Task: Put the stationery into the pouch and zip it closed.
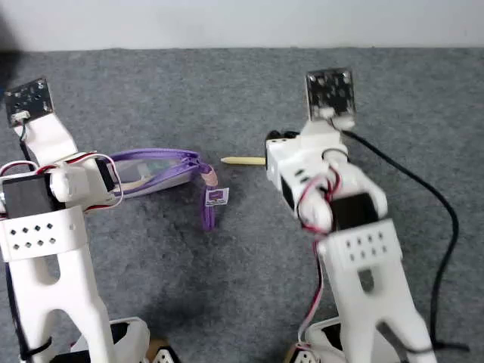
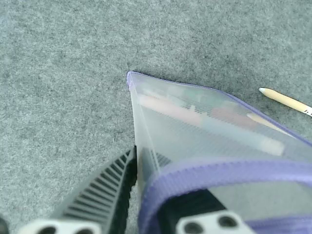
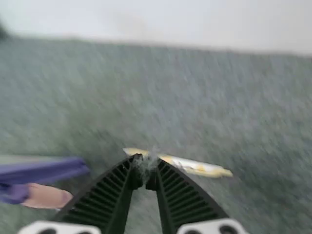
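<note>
Your left claw [image 2: 144,163] is clamped on a corner of the pouch [image 2: 204,131], its black ribbed fingers [image 2: 109,192] pinching the wall from both sides. The pouch is soft, translucent plastic with fine diagonal ribbing and a woven purple band along its mouth. It tapers to a sharp corner and hangs over the grey, felt-like counter [image 1: 249,91] in front of that arm. Through the wall you can make out a pale pink stick [image 2: 168,109] and other long shapes, too hazy to name. A purple strap [image 1: 207,212] trails from its end beside a small white tag [image 1: 217,197]; the purple print on it is too small to read. Your right claw [image 3: 145,168] has its tips together well above the pencil [image 3: 195,166], a slim, pale wooden one just right of the pouch.
</note>
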